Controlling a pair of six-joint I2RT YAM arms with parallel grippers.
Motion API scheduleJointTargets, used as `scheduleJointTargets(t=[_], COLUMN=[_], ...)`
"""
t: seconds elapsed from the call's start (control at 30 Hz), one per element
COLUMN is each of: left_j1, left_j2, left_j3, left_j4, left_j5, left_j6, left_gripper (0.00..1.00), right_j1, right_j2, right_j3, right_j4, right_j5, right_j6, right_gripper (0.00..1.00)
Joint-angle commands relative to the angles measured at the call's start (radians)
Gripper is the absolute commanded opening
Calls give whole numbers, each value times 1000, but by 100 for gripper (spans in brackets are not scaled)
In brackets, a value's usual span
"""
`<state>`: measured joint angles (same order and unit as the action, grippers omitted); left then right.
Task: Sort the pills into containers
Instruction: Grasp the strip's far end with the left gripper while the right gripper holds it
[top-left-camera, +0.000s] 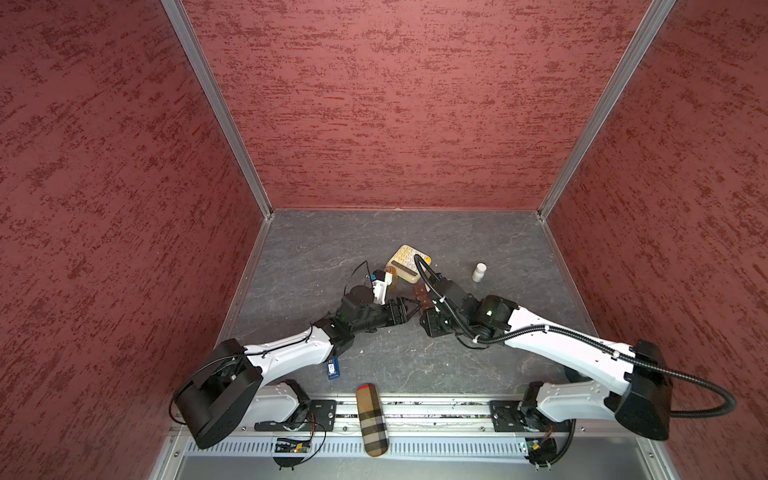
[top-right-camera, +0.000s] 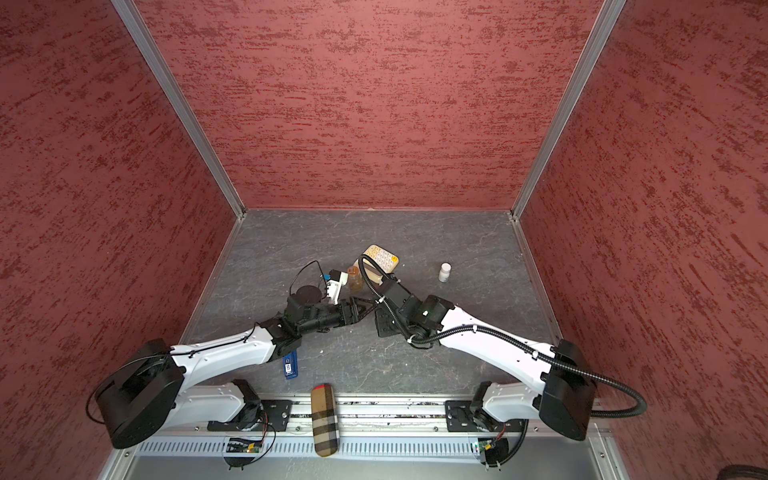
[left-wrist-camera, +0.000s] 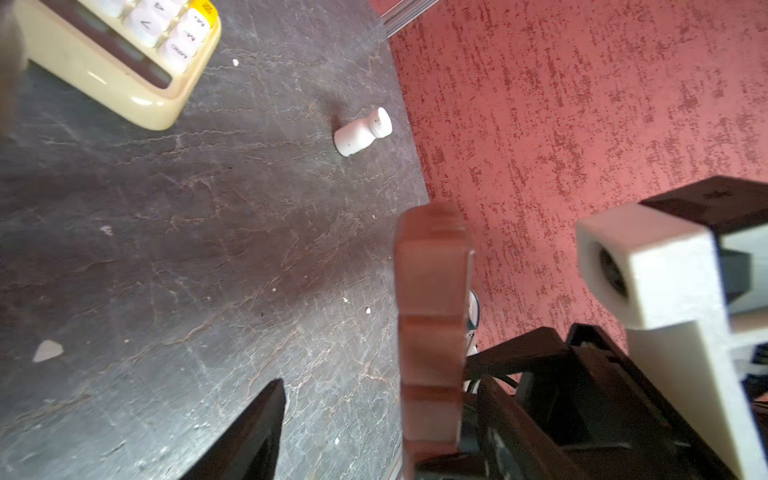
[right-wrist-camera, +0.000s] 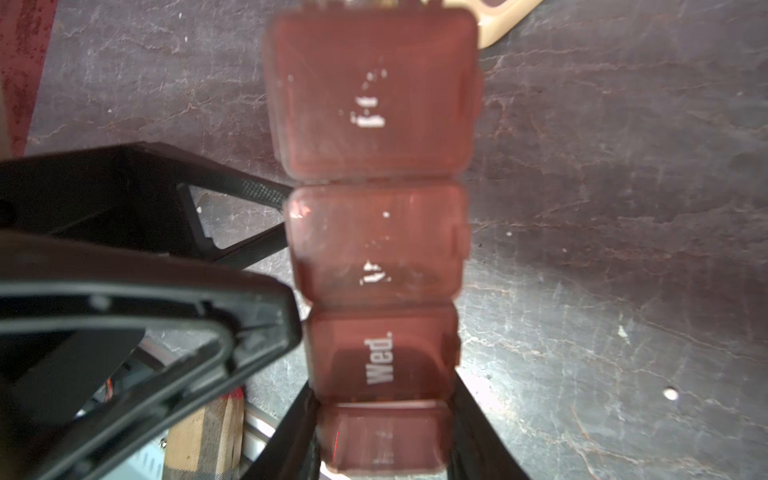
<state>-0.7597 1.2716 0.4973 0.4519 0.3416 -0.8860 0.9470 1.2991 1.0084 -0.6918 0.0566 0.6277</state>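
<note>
The containers (right-wrist-camera: 374, 249) are one brown strip of lidded day compartments, one marked "Wed.", all lids shut. My right gripper (right-wrist-camera: 382, 440) is shut on the strip's near end and holds it above the floor; in a top view the strip (top-left-camera: 421, 293) shows at the middle. My left gripper (left-wrist-camera: 386, 436) stands open, its fingers astride the strip's long edge (left-wrist-camera: 432, 316), one finger (left-wrist-camera: 249, 436) clear of it. In the right wrist view the left gripper (right-wrist-camera: 282, 257) reaches the second compartment. Tiny white flecks (left-wrist-camera: 367, 310) (right-wrist-camera: 670, 393) lie scattered on the grey floor.
A cream calculator (top-left-camera: 405, 262) and an amber bottle (top-left-camera: 391, 277) stand just behind the grippers. A small white bottle (top-left-camera: 479, 272) stands to the right. A blue card (top-left-camera: 332, 369) and a plaid case (top-left-camera: 372, 419) lie at the front. Red walls enclose the floor.
</note>
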Motion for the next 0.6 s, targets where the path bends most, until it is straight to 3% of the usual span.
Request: scheduleJointTargets(t=[0.0, 0.27, 0.57], left_j1=[-20, -38, -38], left_j2=[18, 81, 114], left_j3=[10, 20, 40], left_j4=[102, 134, 148], left_j5=[19, 32, 56], left_j6=[1, -17, -23], left_gripper=[72, 65, 49], right_j1=[-10, -17, -19], right_j2=[-2, -10, -6], right_j3=[1, 1, -2], right_j4=[46, 58, 61], right_j5=[-39, -57, -72], right_j6=[-21, -27, -42], right_gripper=[34, 35, 36])
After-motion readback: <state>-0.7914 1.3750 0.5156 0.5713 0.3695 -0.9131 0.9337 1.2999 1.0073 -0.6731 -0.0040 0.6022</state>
